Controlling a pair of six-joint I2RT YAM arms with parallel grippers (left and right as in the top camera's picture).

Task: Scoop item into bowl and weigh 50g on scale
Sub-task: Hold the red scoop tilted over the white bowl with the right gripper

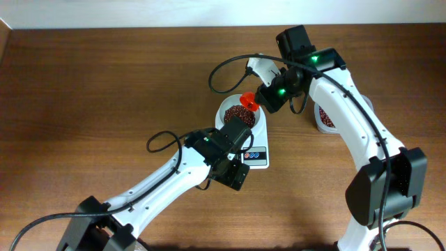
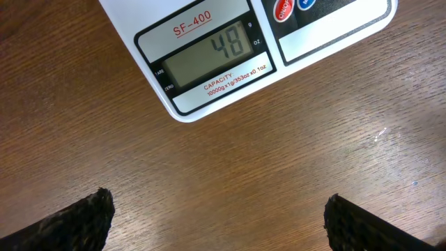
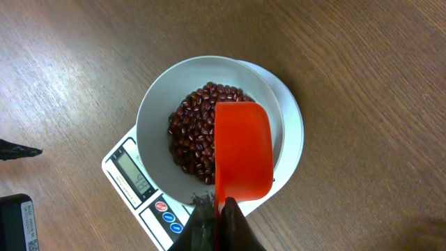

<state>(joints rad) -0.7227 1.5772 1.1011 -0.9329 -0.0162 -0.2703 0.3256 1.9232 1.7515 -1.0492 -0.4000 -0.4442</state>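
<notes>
The white bowl (image 3: 157, 115) stands on the white scale (image 3: 132, 188) and holds a heap of dark red-brown beans (image 3: 195, 132). In the overhead view the bowl (image 1: 228, 111) and scale (image 1: 256, 155) sit mid-table. My right gripper (image 3: 221, 216) is shut on the handle of an orange scoop (image 3: 242, 150) held over the bowl; it also shows overhead (image 1: 248, 102). My left gripper (image 2: 219, 223) is open and empty above bare wood just in front of the scale's display (image 2: 205, 54), which reads 48.
A clear tub (image 1: 326, 120) with more beans stands right of the scale, partly hidden by the right arm. The left arm (image 1: 174, 174) reaches in from the lower left. The table's far edge runs along the top.
</notes>
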